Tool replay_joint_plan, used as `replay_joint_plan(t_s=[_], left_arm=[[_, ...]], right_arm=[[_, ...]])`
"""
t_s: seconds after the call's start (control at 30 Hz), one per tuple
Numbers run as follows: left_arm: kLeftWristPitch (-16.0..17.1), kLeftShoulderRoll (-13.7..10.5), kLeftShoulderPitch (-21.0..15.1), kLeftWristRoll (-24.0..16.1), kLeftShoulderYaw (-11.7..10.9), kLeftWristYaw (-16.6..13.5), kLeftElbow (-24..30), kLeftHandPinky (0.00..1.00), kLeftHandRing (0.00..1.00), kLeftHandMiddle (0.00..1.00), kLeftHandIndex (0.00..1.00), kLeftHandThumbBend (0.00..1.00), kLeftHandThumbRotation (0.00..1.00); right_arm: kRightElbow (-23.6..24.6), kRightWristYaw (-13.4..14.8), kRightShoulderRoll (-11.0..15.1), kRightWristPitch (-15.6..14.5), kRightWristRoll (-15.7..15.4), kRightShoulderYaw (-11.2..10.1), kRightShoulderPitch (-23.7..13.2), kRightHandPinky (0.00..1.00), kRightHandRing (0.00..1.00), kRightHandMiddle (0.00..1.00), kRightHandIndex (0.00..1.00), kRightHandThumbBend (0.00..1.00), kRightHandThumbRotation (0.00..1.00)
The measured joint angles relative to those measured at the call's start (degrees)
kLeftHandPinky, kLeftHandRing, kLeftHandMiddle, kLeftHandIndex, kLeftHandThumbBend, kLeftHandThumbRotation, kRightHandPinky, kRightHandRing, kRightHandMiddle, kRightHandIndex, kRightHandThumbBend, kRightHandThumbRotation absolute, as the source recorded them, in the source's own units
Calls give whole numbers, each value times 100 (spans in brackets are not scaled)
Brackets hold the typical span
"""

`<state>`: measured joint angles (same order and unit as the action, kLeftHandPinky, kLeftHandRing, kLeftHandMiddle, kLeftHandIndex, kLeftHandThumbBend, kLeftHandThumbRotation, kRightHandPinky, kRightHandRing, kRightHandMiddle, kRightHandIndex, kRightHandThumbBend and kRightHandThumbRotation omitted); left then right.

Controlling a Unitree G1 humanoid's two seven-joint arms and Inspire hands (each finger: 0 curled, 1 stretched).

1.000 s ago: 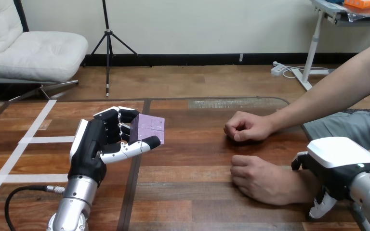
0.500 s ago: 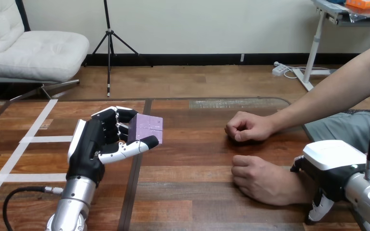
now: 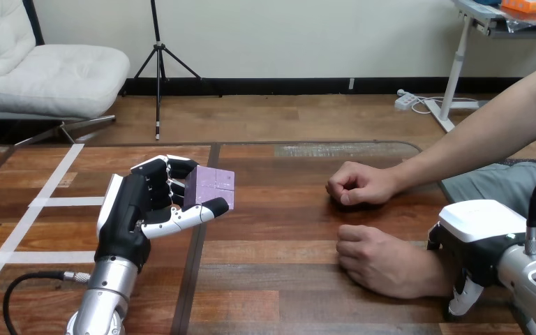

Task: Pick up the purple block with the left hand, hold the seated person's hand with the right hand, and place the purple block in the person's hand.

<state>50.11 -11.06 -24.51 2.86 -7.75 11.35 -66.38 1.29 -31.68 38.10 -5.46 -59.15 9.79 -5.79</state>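
Sitting at the wrist of the person's nearer hand, the right hand seems placed to steady it; whether it grips I cannot tell. Farther off, the left hand clasps the purple block between fingers and thumb, ready for delivery, well apart from the person's far hand, a closed fist.

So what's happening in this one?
The robot's left hand is curled round the purple block, holding it over the table. Its right hand sits beside the wrist of the person's nearer hand, which rests loosely closed on the table; a grip cannot be confirmed. The person's farther hand is a fist. The block is not yet handed over.
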Motion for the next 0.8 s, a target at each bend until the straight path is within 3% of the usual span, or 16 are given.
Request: replay_joint_plan(t_s=[0.6, 0.8], left_arm=[[0, -7, 14, -22, -8, 6, 2, 34, 40, 46, 49, 86, 13], [0, -7, 18, -18, -11, 10, 2, 34, 40, 46, 49, 86, 13]], right_arm=[[-197, -1, 5, -70, 47, 85, -154, 28, 36, 46, 62, 81, 0], [-260, 48, 6, -70, 47, 97, -173, 24, 34, 44, 61, 80, 0]])
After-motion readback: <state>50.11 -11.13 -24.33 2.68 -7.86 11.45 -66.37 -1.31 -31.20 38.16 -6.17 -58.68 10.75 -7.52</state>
